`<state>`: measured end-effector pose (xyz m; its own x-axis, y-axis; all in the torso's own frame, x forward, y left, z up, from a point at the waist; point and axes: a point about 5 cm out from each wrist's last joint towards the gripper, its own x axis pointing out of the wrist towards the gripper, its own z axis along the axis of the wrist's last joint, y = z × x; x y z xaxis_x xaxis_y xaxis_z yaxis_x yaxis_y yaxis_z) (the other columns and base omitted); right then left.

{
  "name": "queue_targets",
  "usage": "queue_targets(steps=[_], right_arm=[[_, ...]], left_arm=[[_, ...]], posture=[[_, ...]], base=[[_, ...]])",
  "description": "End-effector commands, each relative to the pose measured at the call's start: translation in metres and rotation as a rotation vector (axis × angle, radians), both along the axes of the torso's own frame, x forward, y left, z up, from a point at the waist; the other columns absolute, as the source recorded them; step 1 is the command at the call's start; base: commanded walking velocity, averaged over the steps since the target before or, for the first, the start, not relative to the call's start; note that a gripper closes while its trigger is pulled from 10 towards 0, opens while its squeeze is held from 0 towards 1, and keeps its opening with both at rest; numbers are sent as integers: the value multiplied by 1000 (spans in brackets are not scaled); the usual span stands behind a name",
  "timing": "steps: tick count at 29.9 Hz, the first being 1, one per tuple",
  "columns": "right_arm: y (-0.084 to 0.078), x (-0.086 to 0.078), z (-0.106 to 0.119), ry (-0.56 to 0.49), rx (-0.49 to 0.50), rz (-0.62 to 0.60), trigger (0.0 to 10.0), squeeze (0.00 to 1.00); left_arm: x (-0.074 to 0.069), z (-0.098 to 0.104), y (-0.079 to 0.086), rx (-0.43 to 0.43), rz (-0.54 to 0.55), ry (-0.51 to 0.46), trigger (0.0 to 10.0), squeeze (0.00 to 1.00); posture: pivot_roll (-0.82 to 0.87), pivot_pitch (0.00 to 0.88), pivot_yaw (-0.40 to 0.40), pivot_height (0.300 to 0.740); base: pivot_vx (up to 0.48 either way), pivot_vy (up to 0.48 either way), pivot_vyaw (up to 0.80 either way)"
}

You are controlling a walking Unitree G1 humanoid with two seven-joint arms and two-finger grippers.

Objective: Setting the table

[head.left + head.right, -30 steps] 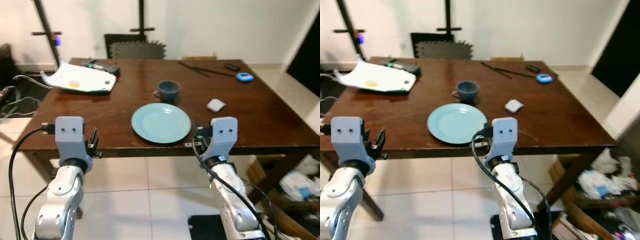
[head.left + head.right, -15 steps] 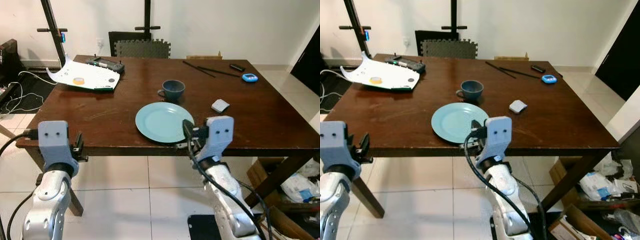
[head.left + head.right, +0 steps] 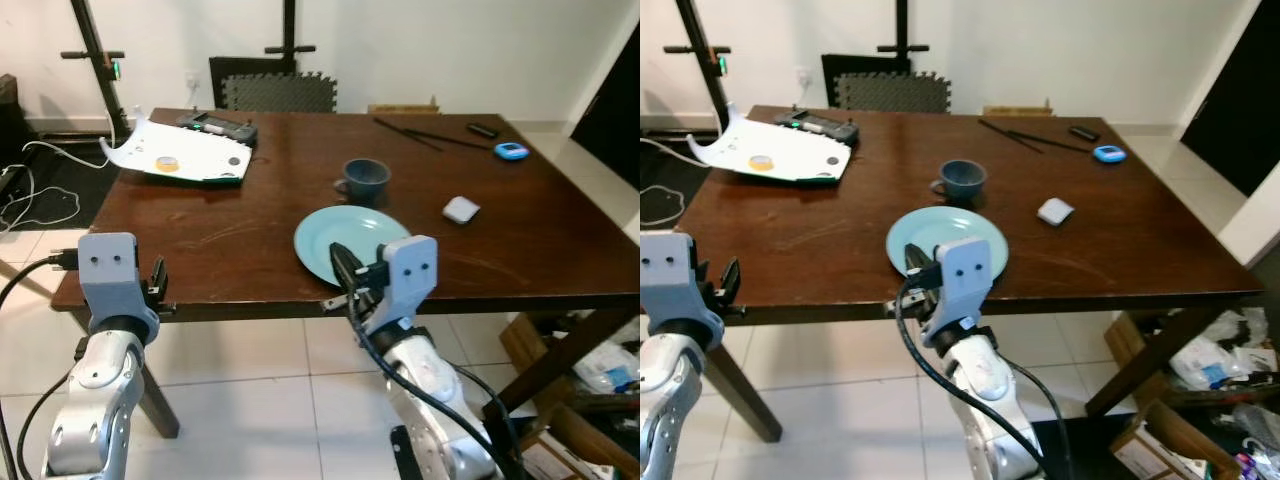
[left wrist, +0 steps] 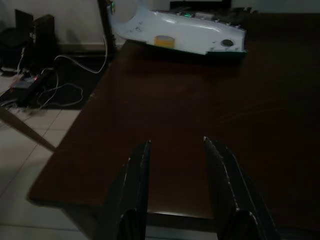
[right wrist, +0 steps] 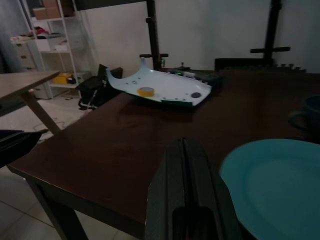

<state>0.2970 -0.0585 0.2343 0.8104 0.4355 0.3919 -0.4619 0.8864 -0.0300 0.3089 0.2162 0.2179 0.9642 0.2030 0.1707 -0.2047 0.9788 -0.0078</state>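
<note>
Plate (image 3: 352, 243) — blank, beside right end effector (image 3: 340, 263).

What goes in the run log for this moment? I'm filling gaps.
task: setting table | right gripper: shut, at near edge beside plate | left gripper: open, empty, at table corner | cup: behind plate

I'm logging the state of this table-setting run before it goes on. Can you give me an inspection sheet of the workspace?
Surface: dark wooden table, glossy.
Job's things: teal plate near the front edge; blue cup just behind it, apart.
Clutter: white panel at far left; black sticks, blue disc, small white object on the right.
Grippers: left gripper open at the front edge; right gripper shut beside the plate.
Cables: white cords on the floor, left.
Surroundings: tiled floor, boxes at right.
</note>
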Motion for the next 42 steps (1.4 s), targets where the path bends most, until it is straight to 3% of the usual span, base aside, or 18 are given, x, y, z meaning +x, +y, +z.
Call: queue_targets(steps=[1, 19, 30, 42], right_arm=[[-3, -1, -3, 13, -5, -4, 10000, 0], [-7, 2, -3, 21, -9, -37, 10000, 0], [-9, 2, -4, 22, -8, -46, 10000, 0], [-9, 3, -4, 20, -15, -39, 10000, 0]], left_arm=[[0, -6, -1, 8, 4, 30, 10000, 0], [11, -6, -15, 16, -68, 66, 10000, 0], [12, -10, -13, 16, -61, 90, 10000, 0], [12, -14, -19, 39, -78, 124, 10000, 0]], posture=[[45, 122, -5, 740], [40, 121, 3, 740], [42, 121, 4, 740], [40, 111, -1, 740]], base=[[0, 0, 0], [0, 0, 0], [0, 470, 0], [0, 0, 0]])
